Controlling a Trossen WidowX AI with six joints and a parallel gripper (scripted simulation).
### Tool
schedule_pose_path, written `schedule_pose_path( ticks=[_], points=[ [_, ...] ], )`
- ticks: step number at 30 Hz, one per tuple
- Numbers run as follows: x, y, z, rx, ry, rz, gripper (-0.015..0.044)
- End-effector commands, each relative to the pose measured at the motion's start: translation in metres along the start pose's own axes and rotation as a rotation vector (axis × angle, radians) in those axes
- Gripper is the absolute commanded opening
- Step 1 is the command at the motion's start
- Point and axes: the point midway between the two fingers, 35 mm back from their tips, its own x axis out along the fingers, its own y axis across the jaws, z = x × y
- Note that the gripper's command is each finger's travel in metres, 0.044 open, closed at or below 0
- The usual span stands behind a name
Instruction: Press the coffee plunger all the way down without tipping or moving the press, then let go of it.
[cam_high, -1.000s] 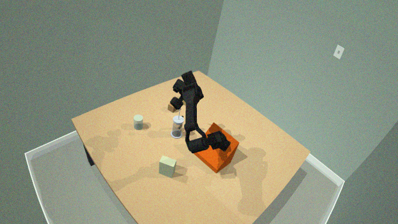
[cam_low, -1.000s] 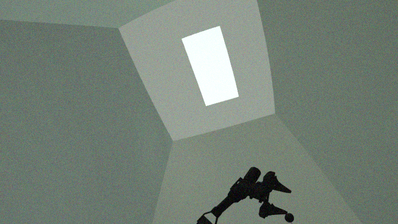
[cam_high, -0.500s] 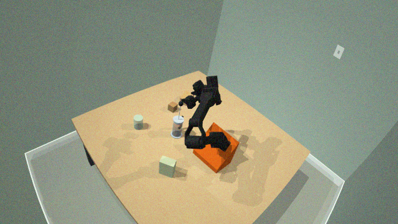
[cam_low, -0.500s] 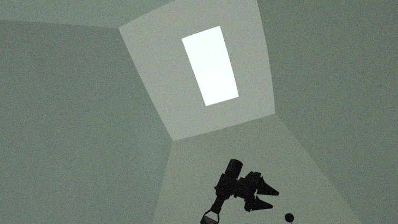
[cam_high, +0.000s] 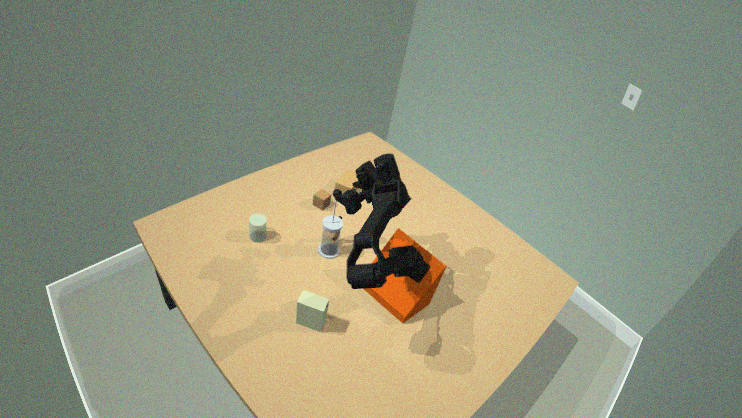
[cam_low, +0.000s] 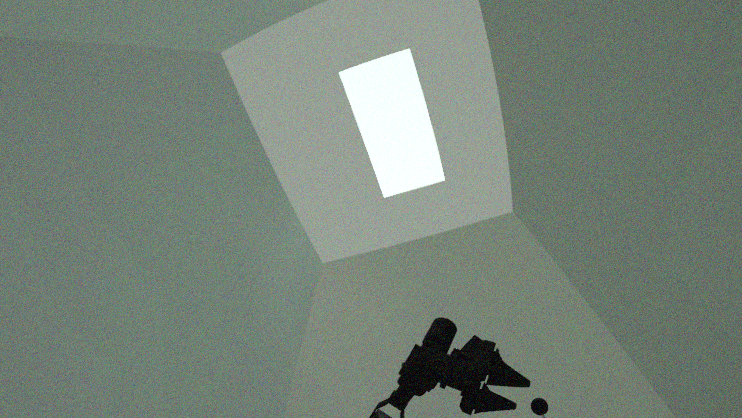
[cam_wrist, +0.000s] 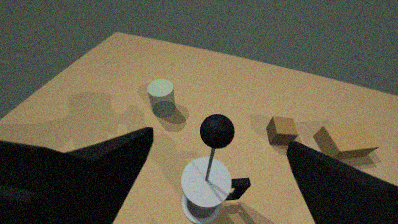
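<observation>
The coffee press (cam_wrist: 205, 192) stands upright on the table (cam_wrist: 100, 75), low in the middle of the wrist view, its pale round lid facing up and a dark handle (cam_wrist: 240, 186) sticking out at 3 o'clock. From the lid a thin rod rises to the black ball knob (cam_wrist: 217, 131) of the plunger, which sits high above the lid, so the plunger is not pressed down.

Going left to right in the wrist view: the left finger (cam_wrist: 90, 165) is a dark wedge at 8 o'clock from the knob. A pale green cylinder (cam_wrist: 160, 90) stands at 11 o'clock from the knob, well apart from the press. The knob lies between the two fingers, touching neither. A small brown cube (cam_wrist: 282, 129) rests at 3 o'clock from the knob, with a tan block (cam_wrist: 345, 141) just beside it further right. The right finger (cam_wrist: 335, 185) fills the lower right corner.

The gripper (cam_wrist: 217, 150) is spread almost to its widest and has hold of nothing.

In the top view the arm (cam_high: 376, 218) bends over the press (cam_high: 330, 237) from its orange base (cam_high: 410, 290), with a pale green box (cam_high: 312, 309) at 8 o'clock from the base.
</observation>
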Motion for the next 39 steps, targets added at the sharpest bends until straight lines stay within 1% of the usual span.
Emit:
schedule_pose_path(
  ticks=[1,22,34,39],
  points=[
    [0.006,-0.002,-0.004,0.013,0.008,-0.005,0.0440],
    [0.036,0.001,-0.004,0.013,-0.001,0.001,0.0440],
    [0.036,0.001,-0.004,0.013,-0.001,0.001,0.0125],
    [0.036,0.001,-0.004,0.013,-0.001,0.001,0.0116]
  ],
)
